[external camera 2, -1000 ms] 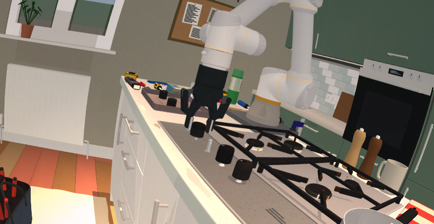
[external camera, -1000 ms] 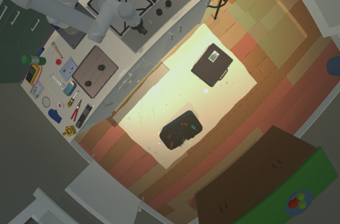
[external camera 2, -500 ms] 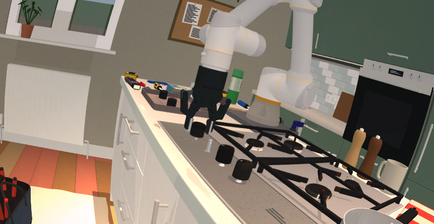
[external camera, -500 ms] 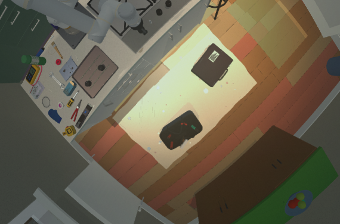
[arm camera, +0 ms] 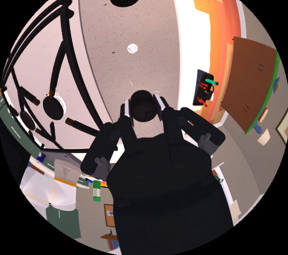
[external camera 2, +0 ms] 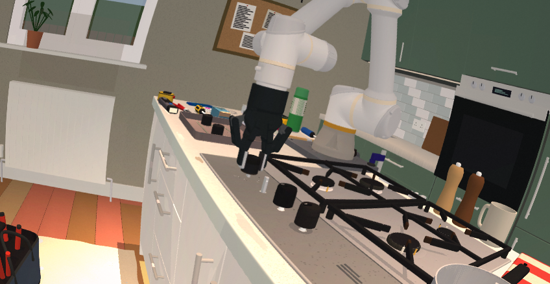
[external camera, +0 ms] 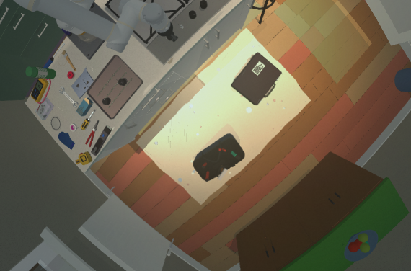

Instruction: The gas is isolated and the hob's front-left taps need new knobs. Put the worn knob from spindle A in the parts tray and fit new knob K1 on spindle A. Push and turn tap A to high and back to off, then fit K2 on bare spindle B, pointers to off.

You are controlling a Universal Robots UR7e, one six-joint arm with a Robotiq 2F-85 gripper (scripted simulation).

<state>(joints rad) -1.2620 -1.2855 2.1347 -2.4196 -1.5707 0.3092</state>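
Note:
My gripper point(external camera 2: 253, 162) point(arm camera: 144, 106) points down at the hob's front-left corner, around the worn black knob point(external camera 2: 251, 164) point(arm camera: 143, 106) that sits on spindle A. Just beyond it the bare spindle B point(external camera 2: 264, 184) point(arm camera: 132, 48) stands as a short white post, and two more black knobs point(external camera 2: 285, 195) follow along the control strip. Two new black knobs point(external camera 2: 212, 124) point(external camera: 114, 91) stand in the brown parts tray point(external camera: 115, 86) on the counter to the left of the hob. My gripper is closed on the worn knob.
The parts tray lies among hand tools point(external camera: 91, 133), a yellow meter point(external camera: 39, 89) and a green spray can point(external camera 2: 298, 108) on the counter. Black pan supports point(external camera 2: 359, 196) rise just right of the knobs. The arm's base point(external camera 2: 339, 142) stands behind the hob.

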